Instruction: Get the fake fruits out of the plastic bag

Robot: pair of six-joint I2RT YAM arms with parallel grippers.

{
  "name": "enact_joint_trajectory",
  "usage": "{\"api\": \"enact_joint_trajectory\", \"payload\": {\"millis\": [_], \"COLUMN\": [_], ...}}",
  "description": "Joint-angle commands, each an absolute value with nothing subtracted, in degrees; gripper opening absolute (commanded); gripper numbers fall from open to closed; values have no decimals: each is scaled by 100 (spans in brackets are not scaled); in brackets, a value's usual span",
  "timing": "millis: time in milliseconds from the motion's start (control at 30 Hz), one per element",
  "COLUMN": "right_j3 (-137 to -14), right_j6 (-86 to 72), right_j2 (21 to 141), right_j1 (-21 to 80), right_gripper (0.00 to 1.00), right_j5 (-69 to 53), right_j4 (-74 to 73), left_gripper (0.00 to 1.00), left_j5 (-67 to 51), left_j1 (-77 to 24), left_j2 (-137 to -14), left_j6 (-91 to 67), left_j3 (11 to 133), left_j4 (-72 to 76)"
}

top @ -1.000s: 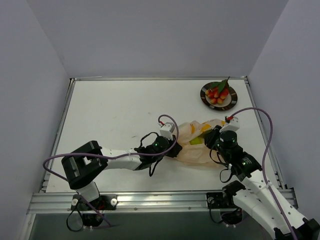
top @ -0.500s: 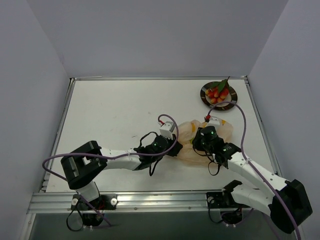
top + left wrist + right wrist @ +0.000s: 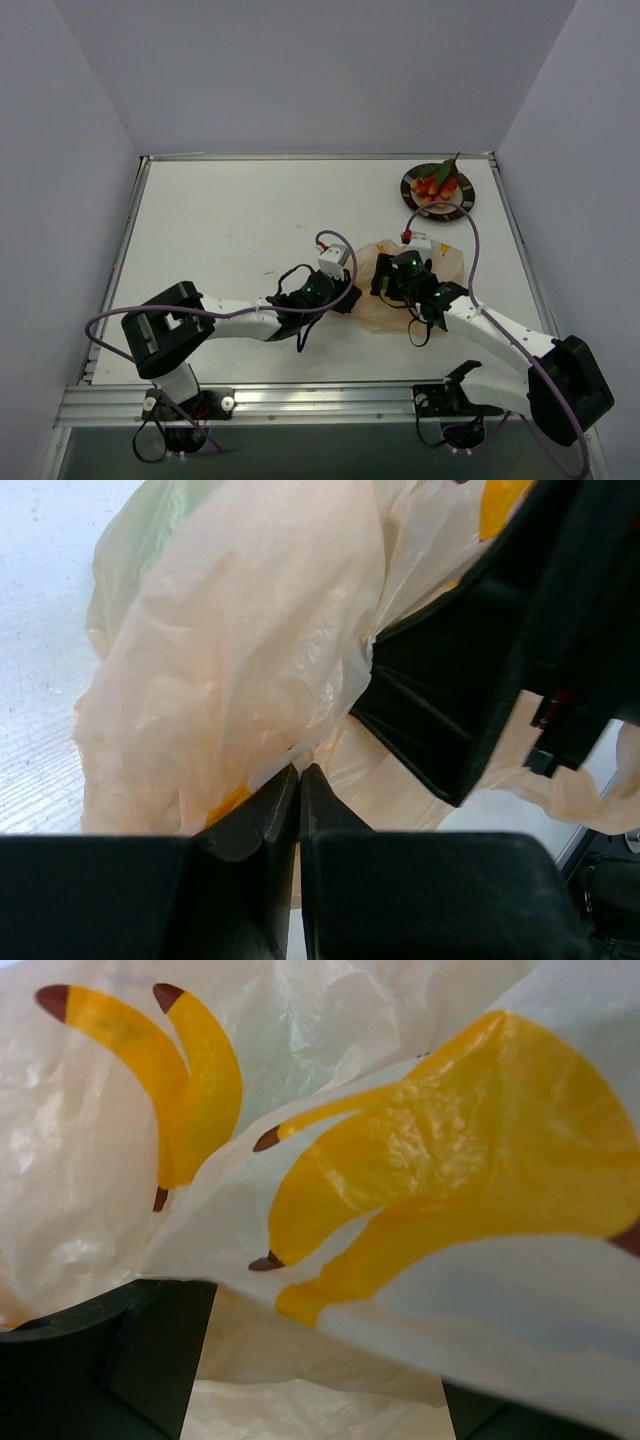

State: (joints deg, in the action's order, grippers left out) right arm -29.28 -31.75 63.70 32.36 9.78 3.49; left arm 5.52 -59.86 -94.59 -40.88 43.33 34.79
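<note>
Left gripper (image 3: 352, 298) lies low on the white table (image 3: 220, 230) at the left edge of the plastic bag (image 3: 442, 258). In the left wrist view its two fingers (image 3: 255, 825) are pressed tight together, and the thin film of the bag (image 3: 230, 650) meets them right at the tips, so it is clenched on a fold of the bag. The bag sits crumpled right of the table's middle, between the two arms. It is pale peach, and a faint green tint shows through its upper left part in the left wrist view. What lies behind that tint cannot be told.

Right gripper (image 3: 384, 284) rests on the bag from the right side, close to the left one, with its black body (image 3: 480, 680) filling the right of the left wrist view. In the right wrist view its dark fingers (image 3: 100, 1360) stand wide apart at the bottom corners, released. The bag film (image 3: 350, 1040), printed with yellow bananas (image 3: 200, 1080), hangs across the gap between them. No fruit shows between the fingers.

Farther right, near the far right corner of the table, the round dark-rimmed plate (image 3: 408, 192) stands well apart from the bag. On it lies the cluster of red and orange berries (image 3: 438, 187) with a green leaf.
</note>
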Motion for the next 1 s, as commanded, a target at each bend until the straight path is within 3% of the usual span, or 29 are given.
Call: {"api": "enact_joint_trajectory", "payload": {"millis": [0,300,433,500,600,700,833,967], "right_j3": [-3129,-3173,-3146,-3234,-3366,-3366,-3296,-3278], "right_j6": [-3015,-2953,-2945,-2866,-2778,-2768,-2874,-2944], "right_j2": [6688,7269,7479,7602,7708,7743,7498,6857], "right_j1": [3269,3261,3235,3234,3234,3226,3217,3243], "right_gripper": [76,82,96,97,92,78,49,45], "right_j5": [1362,1793,2021,2092,2144,2293,2312,2189], "right_j4": [430,984,1327,1345,1415,1459,1433,1056], "left_gripper": [2,2,2,2,2,2,2,2], "left_j5": [624,571,528,519,527,527,527,571], "left_j1": [-5915,-5906,-5906,-5906,-5906,-5906,-5906,-5898], "left_j2": [-9360,-9352,-9378,-9395,-9387,-9378,-9334,-9255], "left_j6": [-3955,-3964,-3981,-3981,-3964,-3946,-3938,-3911], "left_j3": [4403,4395,4403,4412,4412,4403,4377,4351], "left_j4": [3639,3647,3674,3674,3674,3683,3726,3718]}}
